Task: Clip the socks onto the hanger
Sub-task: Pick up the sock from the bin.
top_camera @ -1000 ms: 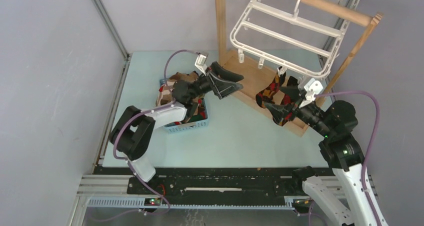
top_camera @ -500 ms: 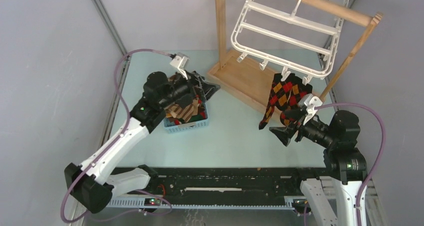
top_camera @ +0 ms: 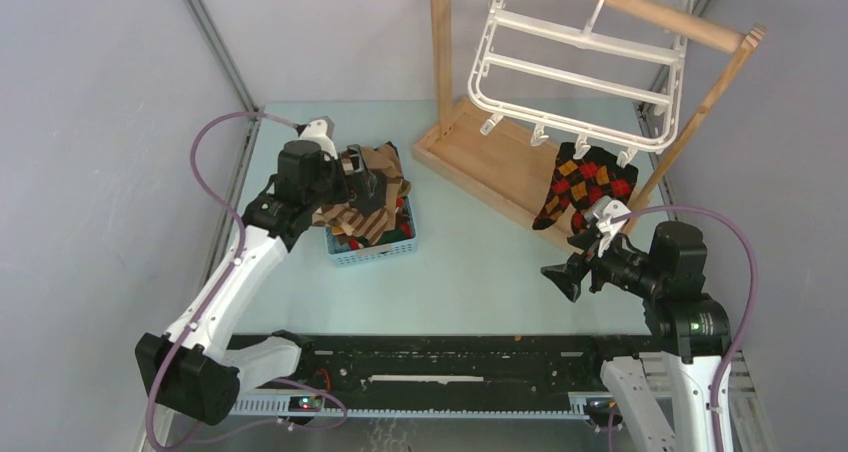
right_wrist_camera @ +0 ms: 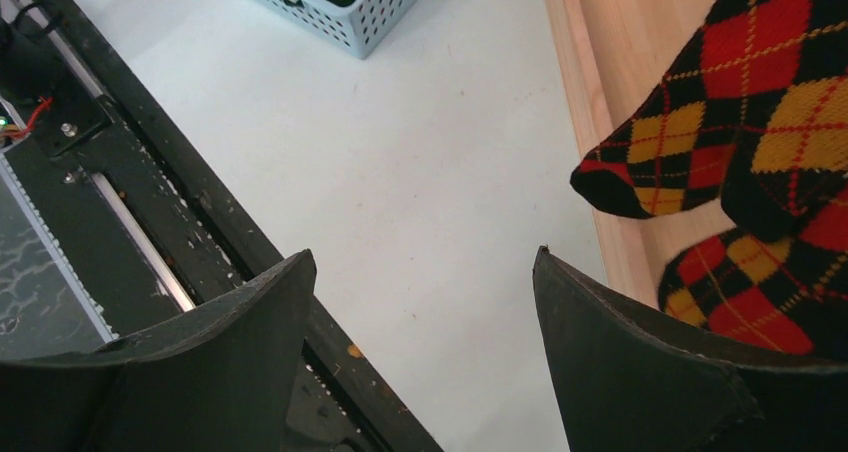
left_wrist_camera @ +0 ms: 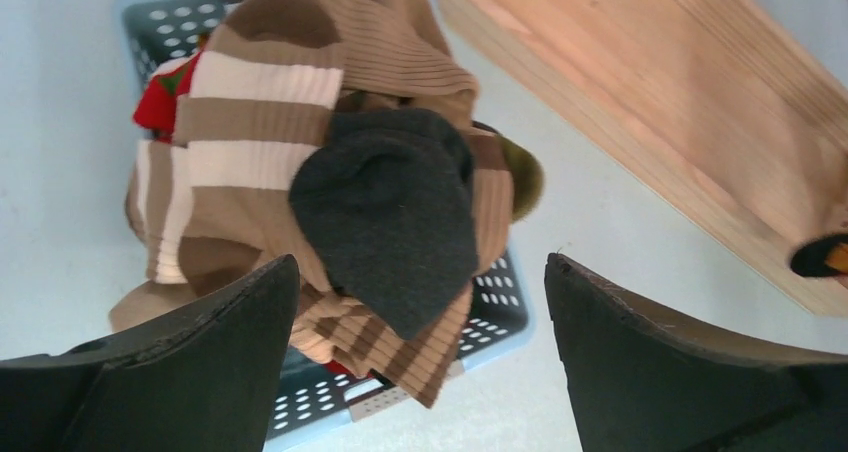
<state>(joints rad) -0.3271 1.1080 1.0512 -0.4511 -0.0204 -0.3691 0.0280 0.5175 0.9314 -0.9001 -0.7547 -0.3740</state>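
The white hanger hangs from the wooden rail at the back right. A pair of black argyle socks dangles from its front clips; the right wrist view shows these socks at its right edge. My right gripper is open and empty, low and in front of them, apart from them. My left gripper hovers open over the blue basket. Between its fingers lie a dark sock and brown striped socks, untouched.
The tan wooden stand's base lies right of the basket, its board near the left gripper's right finger. Grey walls close both sides. The black base rail runs along the near edge under the right gripper.
My left arm swung back from the stand to above the basket. My right gripper drew back from the argyle socks toward the near edge; they now hang free.
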